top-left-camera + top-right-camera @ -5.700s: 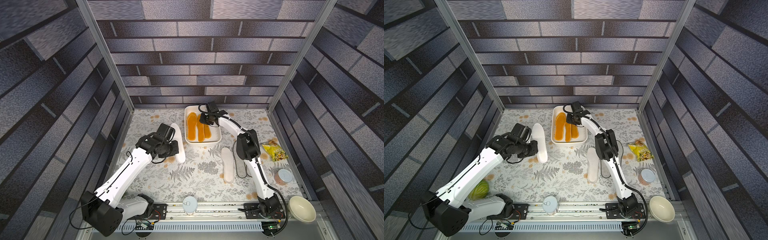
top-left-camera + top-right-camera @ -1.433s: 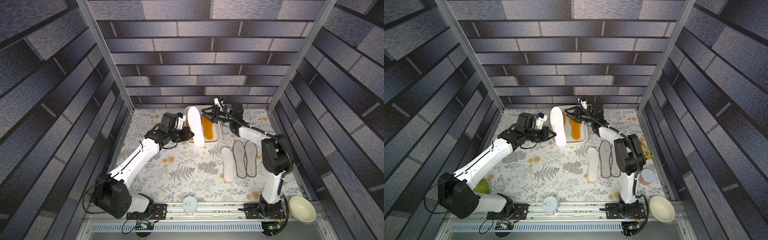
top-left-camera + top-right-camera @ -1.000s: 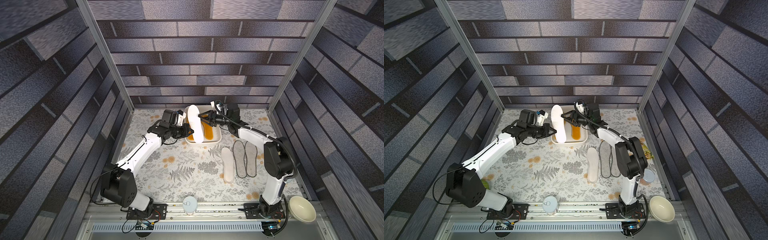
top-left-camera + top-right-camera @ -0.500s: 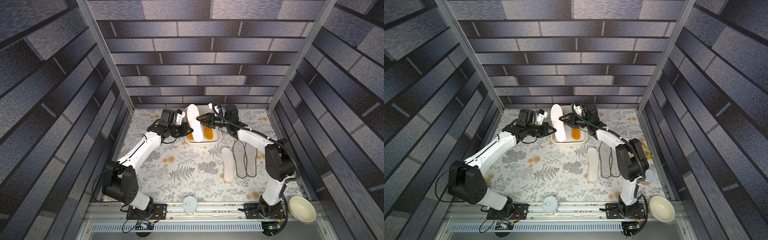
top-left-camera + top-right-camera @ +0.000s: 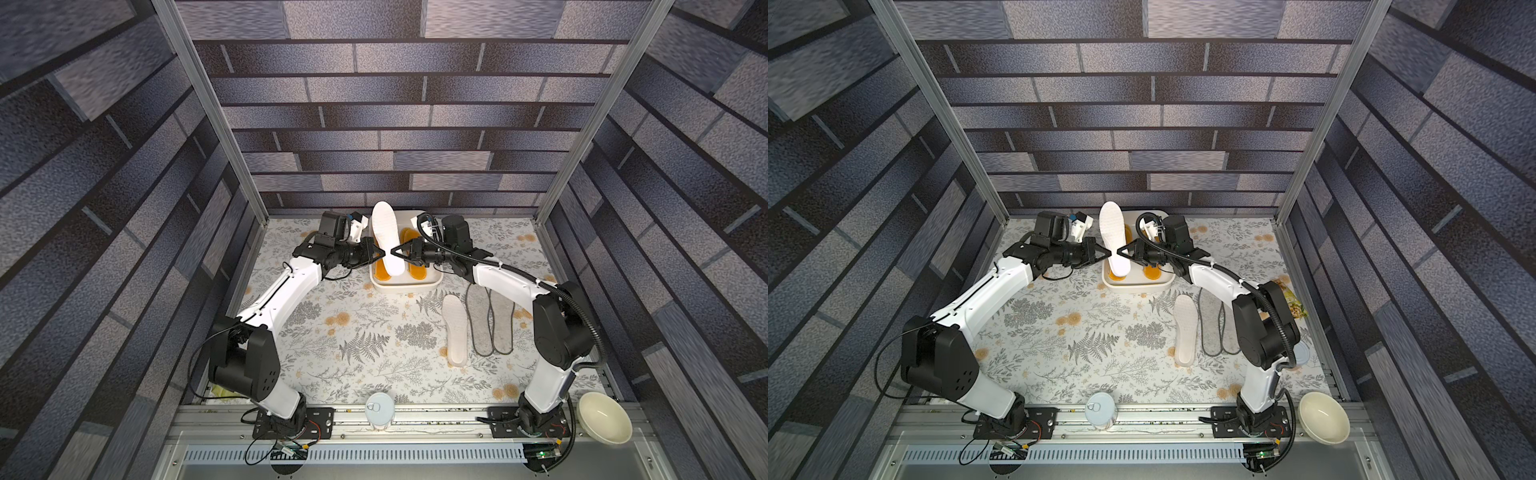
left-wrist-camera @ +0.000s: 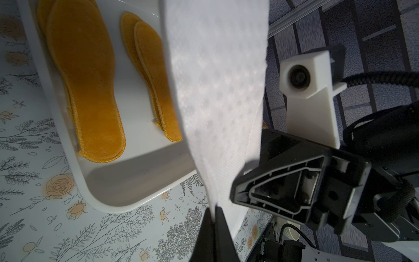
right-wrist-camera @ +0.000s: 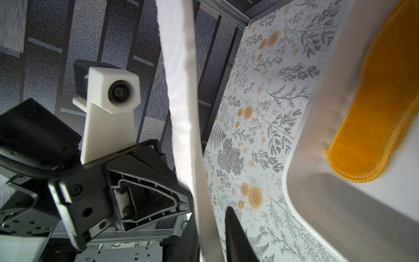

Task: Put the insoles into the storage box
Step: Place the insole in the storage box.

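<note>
Storage box (image 6: 136, 179): seemingly four orange insoles (image 6: 86, 90).

Cream bowl (image 5: 605, 423), tin (image 5: 379, 409), perhaps snack packet (image 5: 1292, 305).

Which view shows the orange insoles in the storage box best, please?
The left wrist view: orange insoles lie in two overlapped pairs in the storage box. Both top views show only slivers beside the white insole; the right wrist view, one end.

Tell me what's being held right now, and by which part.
Left gripper pinches the lifted white insole by one long edge; right gripper straddles the opposite edge, not clamped.
</note>
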Motion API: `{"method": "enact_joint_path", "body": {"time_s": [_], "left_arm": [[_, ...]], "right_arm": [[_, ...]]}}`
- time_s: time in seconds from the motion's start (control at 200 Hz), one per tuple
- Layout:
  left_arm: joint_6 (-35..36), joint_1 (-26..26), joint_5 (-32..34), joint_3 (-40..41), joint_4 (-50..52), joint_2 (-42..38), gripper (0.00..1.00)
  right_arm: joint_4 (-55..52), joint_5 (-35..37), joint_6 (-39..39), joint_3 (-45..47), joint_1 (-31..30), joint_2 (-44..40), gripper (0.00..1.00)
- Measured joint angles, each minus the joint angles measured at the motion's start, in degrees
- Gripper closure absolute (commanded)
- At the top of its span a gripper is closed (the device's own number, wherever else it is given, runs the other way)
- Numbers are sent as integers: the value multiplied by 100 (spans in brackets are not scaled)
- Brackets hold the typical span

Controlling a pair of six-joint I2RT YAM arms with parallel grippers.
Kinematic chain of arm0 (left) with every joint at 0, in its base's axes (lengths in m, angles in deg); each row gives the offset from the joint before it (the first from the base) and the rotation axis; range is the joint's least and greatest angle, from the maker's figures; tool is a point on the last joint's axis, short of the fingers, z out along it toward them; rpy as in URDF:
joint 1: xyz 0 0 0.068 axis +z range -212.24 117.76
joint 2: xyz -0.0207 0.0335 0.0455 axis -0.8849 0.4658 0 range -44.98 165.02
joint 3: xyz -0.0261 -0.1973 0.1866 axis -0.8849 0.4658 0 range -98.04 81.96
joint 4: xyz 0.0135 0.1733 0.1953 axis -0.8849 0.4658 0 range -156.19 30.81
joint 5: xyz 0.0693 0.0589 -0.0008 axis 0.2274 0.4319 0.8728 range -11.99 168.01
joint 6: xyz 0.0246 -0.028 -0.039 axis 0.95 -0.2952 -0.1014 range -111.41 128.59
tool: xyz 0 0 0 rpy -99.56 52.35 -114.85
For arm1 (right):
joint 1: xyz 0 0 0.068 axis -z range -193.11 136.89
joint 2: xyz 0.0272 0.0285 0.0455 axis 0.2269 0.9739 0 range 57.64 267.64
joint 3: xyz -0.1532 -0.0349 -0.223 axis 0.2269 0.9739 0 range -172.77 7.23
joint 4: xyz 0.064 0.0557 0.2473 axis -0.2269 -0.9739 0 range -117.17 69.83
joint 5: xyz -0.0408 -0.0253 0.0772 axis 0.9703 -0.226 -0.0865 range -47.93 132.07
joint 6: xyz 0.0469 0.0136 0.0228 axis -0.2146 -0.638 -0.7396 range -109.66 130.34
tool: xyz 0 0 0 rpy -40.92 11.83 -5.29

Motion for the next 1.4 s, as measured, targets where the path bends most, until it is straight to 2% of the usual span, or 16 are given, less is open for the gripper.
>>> {"method": "enact_joint_path", "body": {"time_s": [0.145,0.205,0.275,0.406,0.461,0.526,0.566,0.581,0.601,0.756,0.916,1.067,1.402], "left_arm": [[9,22,2,0,57,42,100],[9,22,0,-2,63,42,100],[9,22,2,-2,68,42,94],[26,22,-9,-28,70,42,69],[98,33,11,-35,105,42,52],[136,39,83,-44,170,39,38],[170,48,146,-48,227,37,23],[140,55,179,-50,260,37,6],[186,59,219,-52,304,26,0],[227,144,664,13,645,-304,0],[243,374,951,382,752,-1335,0],[212,472,1069,761,761,-2181,0],[-101,472,1040,1368,822,-2625,0]], "right_arm": [[-103,22,44,11,0,-37,84],[-149,37,72,20,-2,-72,90],[-188,39,92,31,-22,-129,100],[-227,61,125,42,-22,-212,100],[-227,81,125,42,-22,-225,100],[-227,94,125,44,-26,-227,100],[-229,116,127,44,-26,-227,100],[-229,127,127,44,-26,-227,100],[-229,144,127,44,-26,-227,100],[-348,330,179,11,-26,-225,100],[-981,977,345,-540,-26,-63,100],[-1062,1565,173,-1016,-37,350,100],[-1274,2562,-295,-1845,-264,1836,100]]}}
